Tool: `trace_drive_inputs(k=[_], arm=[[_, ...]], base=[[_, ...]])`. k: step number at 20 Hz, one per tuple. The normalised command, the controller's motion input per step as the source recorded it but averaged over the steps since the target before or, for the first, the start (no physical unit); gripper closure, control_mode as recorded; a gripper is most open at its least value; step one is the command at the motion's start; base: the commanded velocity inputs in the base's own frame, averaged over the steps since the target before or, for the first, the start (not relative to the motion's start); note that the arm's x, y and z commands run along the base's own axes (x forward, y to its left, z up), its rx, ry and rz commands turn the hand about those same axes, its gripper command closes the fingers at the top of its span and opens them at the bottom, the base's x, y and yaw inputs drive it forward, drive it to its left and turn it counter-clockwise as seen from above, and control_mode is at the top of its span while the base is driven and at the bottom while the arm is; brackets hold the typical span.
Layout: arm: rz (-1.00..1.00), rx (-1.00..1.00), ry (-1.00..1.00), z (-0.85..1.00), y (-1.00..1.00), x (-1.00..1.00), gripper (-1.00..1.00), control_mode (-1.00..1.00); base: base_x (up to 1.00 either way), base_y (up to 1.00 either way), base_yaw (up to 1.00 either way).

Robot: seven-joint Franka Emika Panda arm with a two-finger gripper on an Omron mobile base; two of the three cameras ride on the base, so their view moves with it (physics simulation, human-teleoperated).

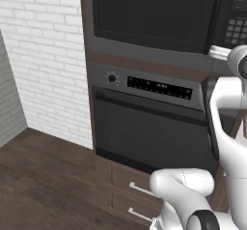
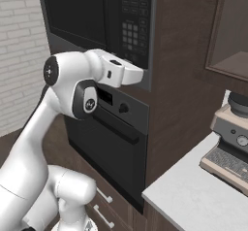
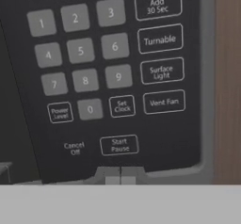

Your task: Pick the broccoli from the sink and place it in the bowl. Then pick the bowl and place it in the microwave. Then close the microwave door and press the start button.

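Oven (image 1: pixel 144 127) below, door shut, knob (image 1: pixel 112 78) at 10 o'clock on its front. Microwave (image 2: pixel 97 16) above it; microwave door (image 1: pixel 149 14) closed flat, dark glass, contents can't be made out. Coffee machine (image 2: pixel 232 147) on the pale counter (image 2: pixel 193 196), 4 o'clock in the right base view. Keypad (image 3: pixel 99 63) at the microwave's 3 o'clock side. Gripper (image 3: pixel 119 177) pinched fully together, holding nothing, tips just below the Start/Pause button (image 3: pixel 119 145), at its 6 o'clock.

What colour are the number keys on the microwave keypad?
Grey number keys with pale digits, on the black microwave panel; clearest in the hand view.
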Motion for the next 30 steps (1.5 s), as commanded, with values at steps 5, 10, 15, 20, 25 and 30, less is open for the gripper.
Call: trace_drive_inputs(k=[5,10,15,20,25,30], arm=[[0.0,0.0,0.0,0.0,0.0,0.04,1.0,-1.0],[0.0,0.01,-0.01,0.0,-0.22,0.0,1.0,-1.0],[0.0,0.0,-0.1,0.06,-0.08,-0.13,1.0,-1.0],[0.0,0.0,-0.07,0.04,0.03,-0.03,1.0,-1.0],[0.0,0.0,0.0,-0.02,0.09,0.14,1.0,-1.0],[0.0,0.0,0.0,0.0,0.12,0.02,1.0,-1.0]], base=[[0.0,0.0,0.0],[0.0,0.0,0.0],[0.0,0.0,0.0],[0.0,0.0,0.0],[0.0,0.0,0.0],[0.0,0.0,0.0]])
